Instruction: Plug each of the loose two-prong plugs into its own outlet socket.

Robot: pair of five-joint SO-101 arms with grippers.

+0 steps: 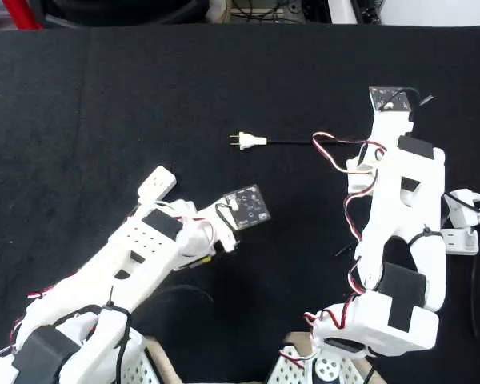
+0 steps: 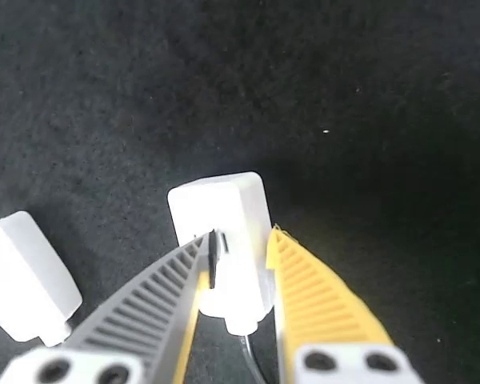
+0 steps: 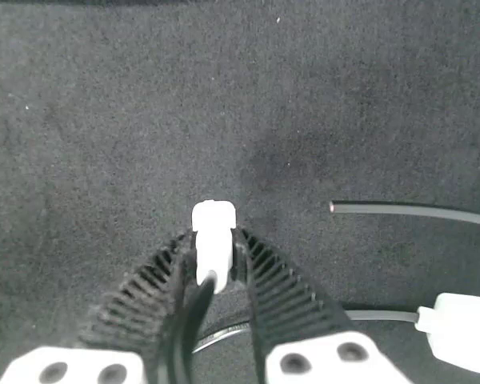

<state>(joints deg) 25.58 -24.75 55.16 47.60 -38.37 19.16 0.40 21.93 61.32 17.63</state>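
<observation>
In the high view each arm's own body hides its fingertips. From the left wrist, the left gripper is closed to the width of a white block, with grey and yellow fingers against its sides. Whether the block is a plug or a socket I cannot tell. A second white block lies just beside it, at the frame edge. Black cloth covers the table, and cables lie beyond its far edge. A loose plug lies mid-table, its black cord running toward the right arm. The right gripper pinches a small white plug. Another white plug lies near, partly cut off.
</observation>
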